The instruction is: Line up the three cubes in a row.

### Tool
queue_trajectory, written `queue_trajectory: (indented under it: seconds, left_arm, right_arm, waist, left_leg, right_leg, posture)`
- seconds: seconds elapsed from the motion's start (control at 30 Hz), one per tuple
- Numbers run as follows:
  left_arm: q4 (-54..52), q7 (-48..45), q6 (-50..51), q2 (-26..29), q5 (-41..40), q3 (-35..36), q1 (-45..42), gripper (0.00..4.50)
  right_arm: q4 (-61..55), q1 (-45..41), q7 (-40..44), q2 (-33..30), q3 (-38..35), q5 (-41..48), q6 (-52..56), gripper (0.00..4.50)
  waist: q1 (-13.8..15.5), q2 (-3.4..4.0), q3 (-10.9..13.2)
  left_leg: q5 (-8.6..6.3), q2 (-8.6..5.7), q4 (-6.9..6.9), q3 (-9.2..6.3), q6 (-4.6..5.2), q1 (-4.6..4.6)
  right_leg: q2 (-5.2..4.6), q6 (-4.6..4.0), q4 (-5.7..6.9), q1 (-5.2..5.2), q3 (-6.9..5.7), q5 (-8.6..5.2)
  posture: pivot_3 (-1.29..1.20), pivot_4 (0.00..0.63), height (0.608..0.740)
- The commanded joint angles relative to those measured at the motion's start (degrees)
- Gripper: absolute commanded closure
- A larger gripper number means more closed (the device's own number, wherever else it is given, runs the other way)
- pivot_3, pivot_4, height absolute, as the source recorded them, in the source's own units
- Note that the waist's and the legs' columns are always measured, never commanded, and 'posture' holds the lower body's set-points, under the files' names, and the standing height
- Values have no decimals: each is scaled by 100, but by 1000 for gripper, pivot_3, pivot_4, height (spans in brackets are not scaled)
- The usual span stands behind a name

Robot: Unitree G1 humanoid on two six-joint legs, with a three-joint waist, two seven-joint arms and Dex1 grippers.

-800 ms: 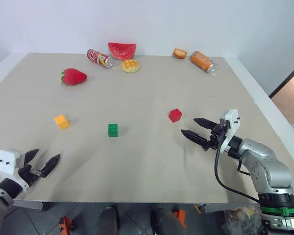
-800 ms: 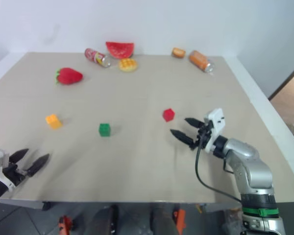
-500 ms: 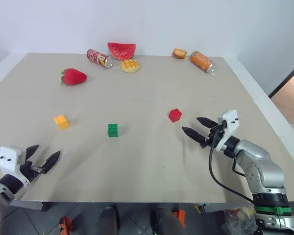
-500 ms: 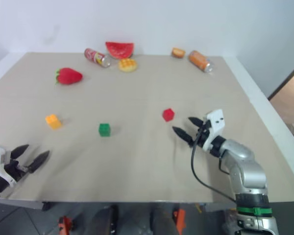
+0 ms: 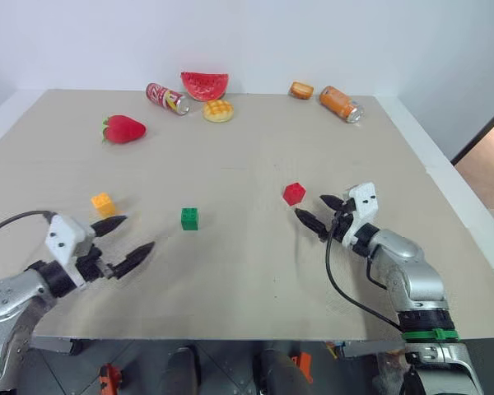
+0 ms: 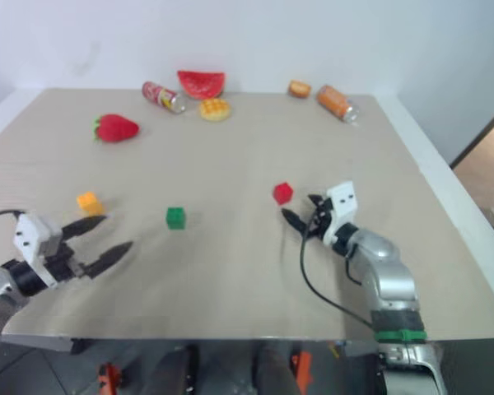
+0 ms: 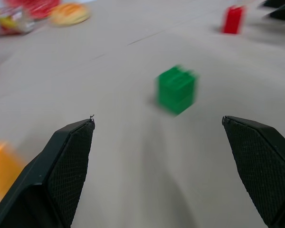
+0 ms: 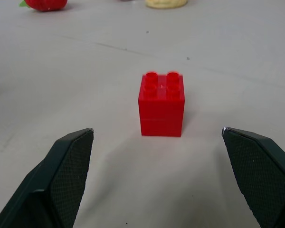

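Three studded cubes stand apart on the beige table (image 5: 255,280): yellow-orange cube (image 5: 103,203) at left, green cube (image 5: 189,218) in the middle, red cube (image 5: 294,193) to the right. My right gripper (image 5: 309,206) is open and level, just right of the red cube, which sits a short way in front of its spread fingers (image 8: 66,175) in the right wrist view. My left gripper (image 5: 137,233) is open over the table's near left, below the yellow-orange cube. It points at the green cube (image 7: 176,89), which lies well ahead of its fingers (image 7: 61,171).
Along the far edge lie a strawberry (image 5: 123,129), a red can (image 5: 167,97), a watermelon slice (image 5: 204,84), a waffle-like toy (image 5: 218,110), a small orange bread toy (image 5: 302,90) and an orange can (image 5: 341,103). The table's right edge runs close behind my right arm.
My left gripper has come in from the table's near-left corner, up and to the right toward the green cube. My right gripper has moved left, closer to the red cube. Both stay open.
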Motion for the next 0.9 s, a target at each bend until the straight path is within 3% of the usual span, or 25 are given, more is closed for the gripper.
queue_trajectory:
  seconds: [0.03,0.13,0.5,0.77,0.9]
  left_arm:
    - [-359,-245,101,188,-105,-285,-282,49]
    - [-538,-242,298,275,-21,-750,-740,49]
    - [-846,213,980,187,-55,-1239,-1529,49]
    - [-901,433,1184,89,-122,-1248,-1646,49]
    - [-879,477,1195,97,-133,-1161,-1570,49]
  right_arm:
    - [618,-293,-22,58,34,-248,-485,0]
    - [1477,-651,-114,154,2,-422,-890,0]
    - [2501,-1258,-127,529,61,-618,-1532,0]
    - [2697,-1650,32,703,106,-650,-1633,0]
    - [2222,-1473,541,523,197,-551,-1397,0]
  waist:
    - [-1,0,0]
    - [-5,0,0]
    - [-147,0,0]
    - [-163,1,1]
    - [-136,2,1]
  left_leg:
    - [0,0,0,-1,0,-1]
    - [1,3,7,-4,1,0]
    - [5,9,36,-2,8,8]
    - [9,16,32,-4,13,33]
    - [8,15,29,-3,13,25]
  right_leg:
    - [3,1,0,-1,2,0]
    - [13,6,2,2,8,5]
    - [32,16,2,15,37,38]
    - [65,7,4,13,72,62]
    - [64,12,3,10,74,54]
  posture:
    - [0,150,740]
    - [0,150,740]
    - [0,150,740]
    - [0,150,740]
    - [0,150,740]
